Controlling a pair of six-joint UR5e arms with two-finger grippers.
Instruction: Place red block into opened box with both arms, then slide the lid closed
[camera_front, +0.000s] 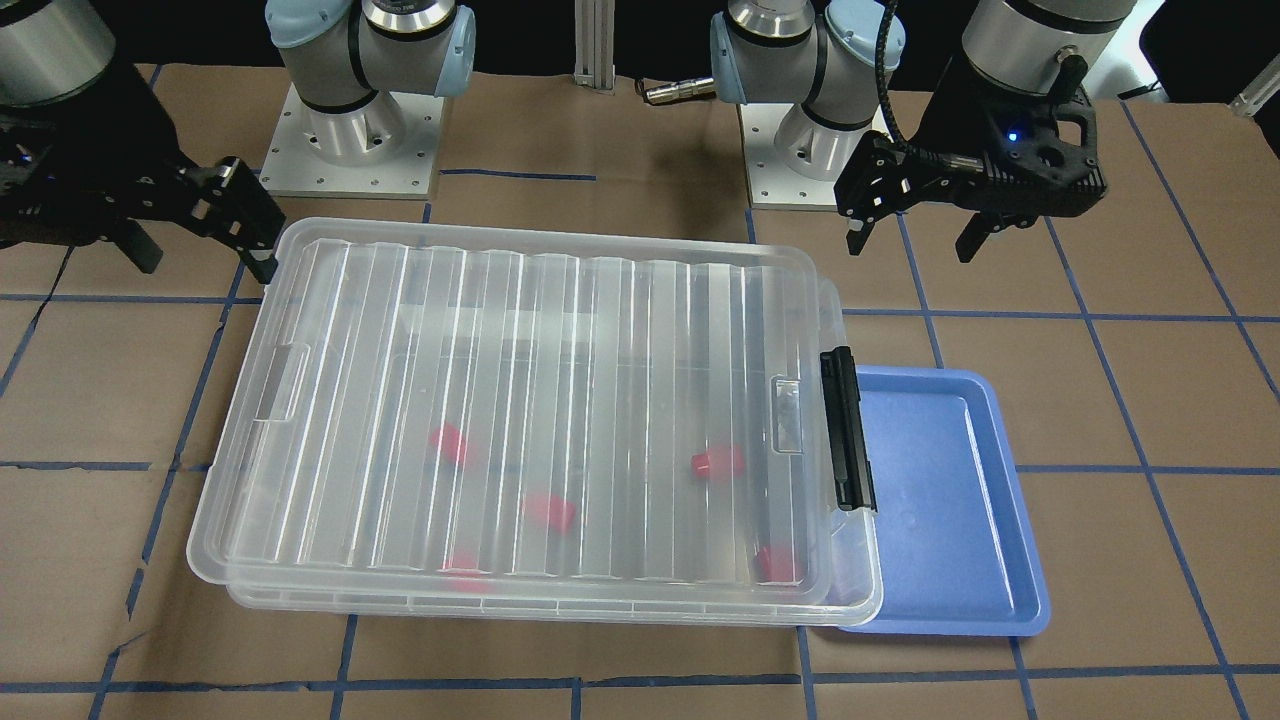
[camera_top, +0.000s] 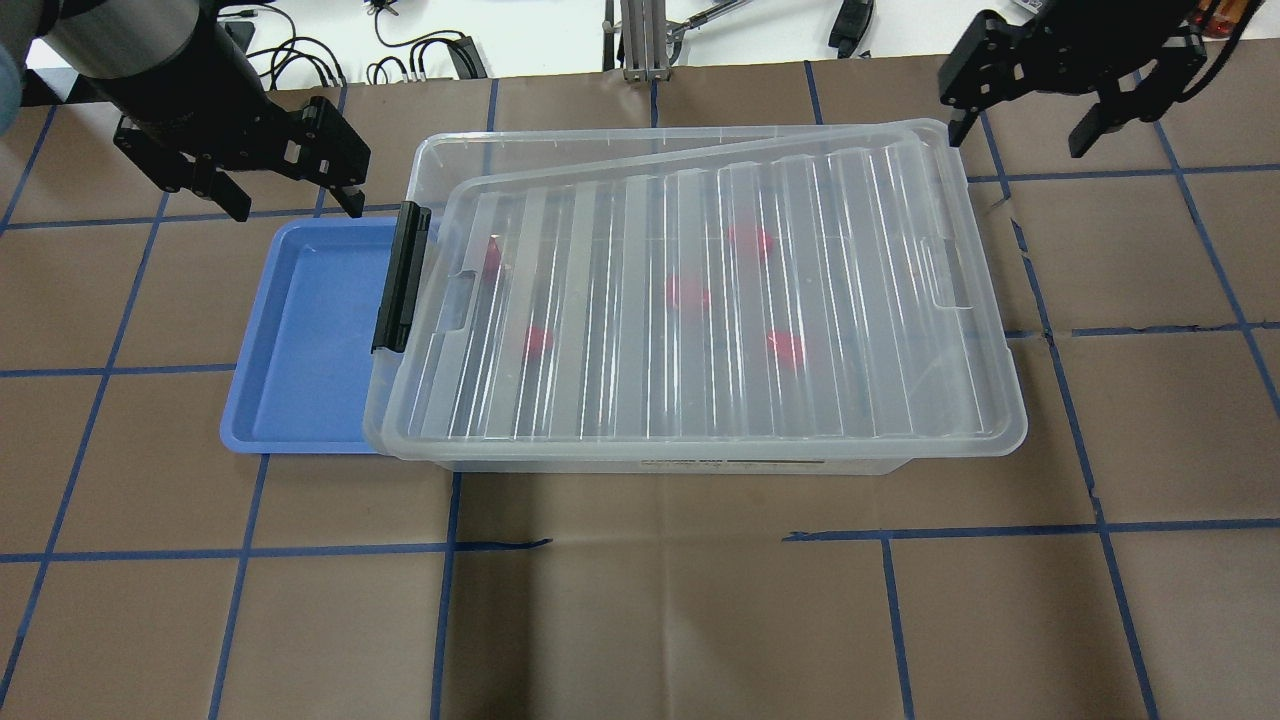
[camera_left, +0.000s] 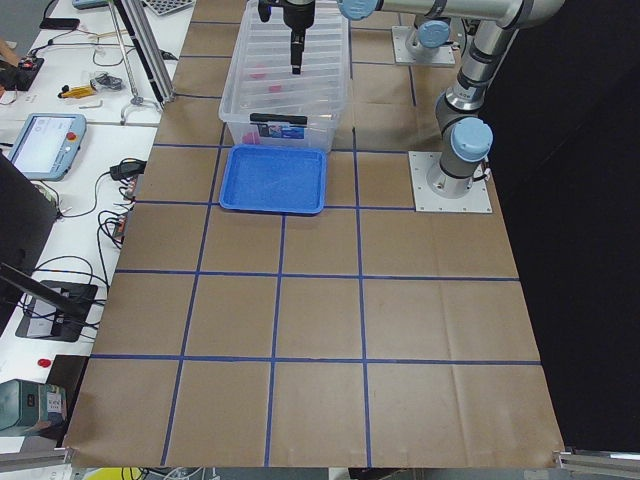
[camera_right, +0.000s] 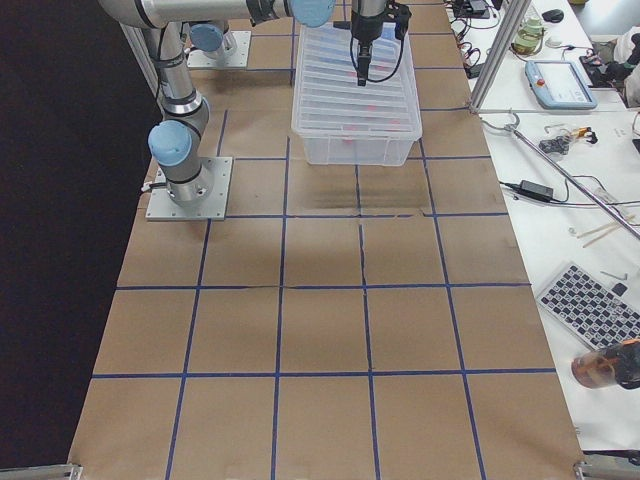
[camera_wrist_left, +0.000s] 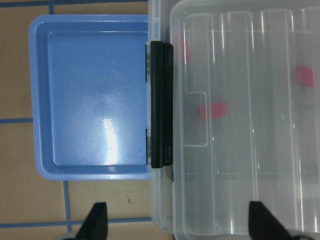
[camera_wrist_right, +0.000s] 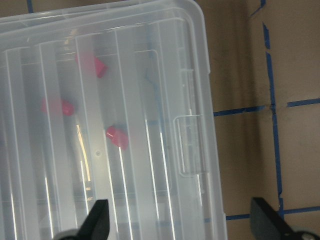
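Tabletop (camera_top: 640, 620) in brown paper, gridded with blue tape, fills the overhead view. At its centre, toward the top, sits the box (camera_top: 520, 142), long side running left to right. The lid (camera_top: 850, 300) lies on top of it but skewed. A thin wedge of the box's rim shows uncovered along the upper edge, widest at the upper left, and the lid's right end hangs a little past the box.

A blue tray (camera_top: 300, 330) lies at the box's left end, partly tucked under it. The left gripper (camera_top: 295, 200) hovers at the upper left, above the tray's far edge, jaws spread wide and holding nothing. The right gripper (camera_top: 1018, 138) hangs at the upper right, just beyond the lid's far right corner, equally wide apart and empty.

A black latch (camera_top: 402, 278) runs along the box's left end. Through the lid, five red shapes show blurred inside the box, one red block (camera_top: 687, 293) near the middle.
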